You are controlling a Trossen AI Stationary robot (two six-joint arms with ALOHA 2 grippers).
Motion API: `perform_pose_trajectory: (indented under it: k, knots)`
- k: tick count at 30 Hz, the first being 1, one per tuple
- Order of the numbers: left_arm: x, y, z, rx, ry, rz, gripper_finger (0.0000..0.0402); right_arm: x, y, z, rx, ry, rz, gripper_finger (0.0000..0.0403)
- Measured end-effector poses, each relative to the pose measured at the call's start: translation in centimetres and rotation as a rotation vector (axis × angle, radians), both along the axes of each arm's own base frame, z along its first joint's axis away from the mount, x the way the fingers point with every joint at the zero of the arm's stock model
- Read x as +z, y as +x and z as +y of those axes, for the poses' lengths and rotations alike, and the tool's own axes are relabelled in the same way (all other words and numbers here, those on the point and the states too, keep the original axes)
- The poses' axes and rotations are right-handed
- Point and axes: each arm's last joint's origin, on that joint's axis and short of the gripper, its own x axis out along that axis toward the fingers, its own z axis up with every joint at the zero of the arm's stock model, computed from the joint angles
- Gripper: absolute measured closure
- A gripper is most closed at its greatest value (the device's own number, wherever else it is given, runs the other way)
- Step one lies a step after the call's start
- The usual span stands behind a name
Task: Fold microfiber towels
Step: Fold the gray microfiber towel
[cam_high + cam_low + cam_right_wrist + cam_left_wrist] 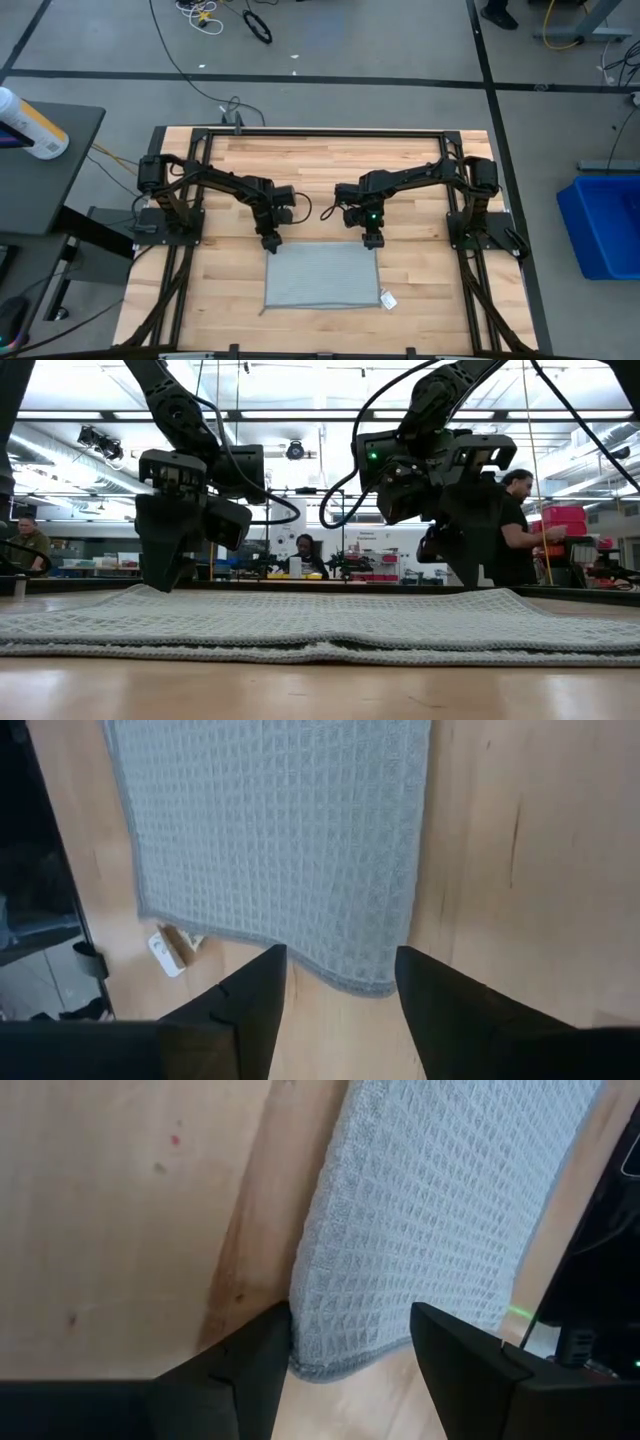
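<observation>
Two grippers stand over the far edge of one towel [322, 276], which lies flat on the table [420, 180] toward its near side, apparently already doubled.

High view: the left gripper [271, 244] sits at the towel's far left corner, the right gripper [372, 240] at its far right corner; a small white tag [387, 298] shows at the near right corner.

Low view: the cloth lies in layers (a fold line runs along its near edge), both grippers low at the far edge.

Left wrist view: fingers [250, 1370] apart, the corner between them, not clamped.

Right wrist view: fingers [255, 995] apart, straddling the corner hem, nothing held.

Judgement: the step in hand is taking hold of the two far corners for a further fold. The next move calls for both pairs of fingers to close on all layers together, then lift evenly and carry the edge toward the near one
</observation>
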Motion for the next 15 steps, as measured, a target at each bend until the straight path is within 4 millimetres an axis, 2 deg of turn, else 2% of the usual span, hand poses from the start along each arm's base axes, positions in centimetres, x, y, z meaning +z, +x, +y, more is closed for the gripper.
perform_pose_trajectory:
  k: [4,9,15]
  knots:
    - [0.0,0.0,0.1,0.005,0.004,-0.002,0.0182,-0.1,0.1,0.0,0.003,-0.005,-0.006,0.0193]
    - [0.0,0.0,0.2,0.003,0.009,-0.003,0.0182,-1.4,0.3,-0.2,-0.003,-0.019,-0.005,0.0180]
    - [0.0,0.0,0.2,0.003,0.015,-0.003,0.0182,-2.6,-0.3,-0.2,-0.023,-0.017,0.018,0.0191]
